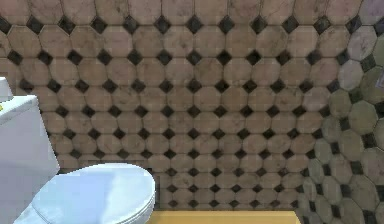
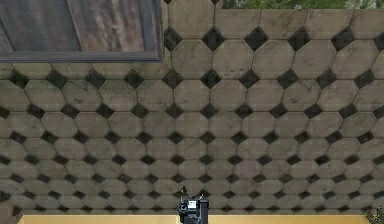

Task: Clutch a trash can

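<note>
1. I cannot tell from these views where the trash can is, so I can say nothing of its shape or colour.
2. The tool (image 2: pixel 190 208) shows as a small dark body with pale marks at the bottom edge of the arm side view, just right of the middle. I cannot tell whether its fingers are spread or pressed together. Its far end is too small to make out, so I cannot tell whether it holds anything.
3. Behind the tool rises a wall (image 2: pixel 230 120) of grey-brown octagonal tiles with small dark squares between them. A thin strip of pale wooden floor (image 2: pixel 90 219) runs along its foot.
4. In the upper left of the arm side view a dark framed panel (image 2: pixel 80 28) of grey-brown boards hangs on the wall.
5. In the forward view a white toilet (image 1: pixel 95 195) sits at the lower left. Its lid is down and its tank (image 1: pixel 20 140) stands at the left edge.
6. The same tiled wall fills the forward view behind the toilet, and it turns a corner near the right edge.
</note>
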